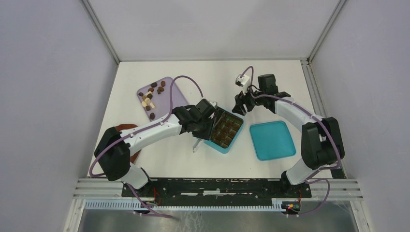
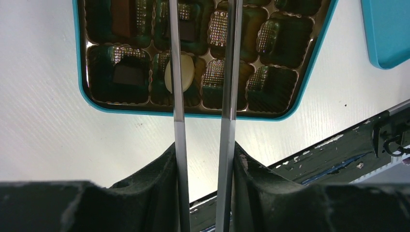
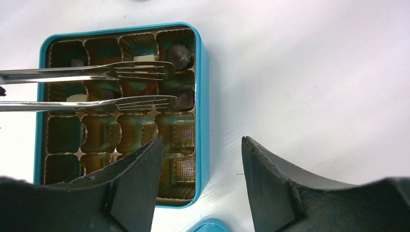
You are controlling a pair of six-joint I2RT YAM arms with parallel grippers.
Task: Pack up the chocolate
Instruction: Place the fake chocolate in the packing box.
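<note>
Several small dark, tan and cream chocolates lie on the lilac tray at the far left. The teal box with a grid of cells sits mid-table. About eight cells hold pieces: two cream ones and several dark or brown ones. My left gripper is shut on metal tongs. The forked tong tips hang apart over the box with nothing between them. My right gripper is open and empty above the box's far right corner.
The teal lid lies flat right of the box. A reddish-brown cloth lies at the left, partly under my left arm. Grey walls enclose the table and a metal rail runs along the near edge.
</note>
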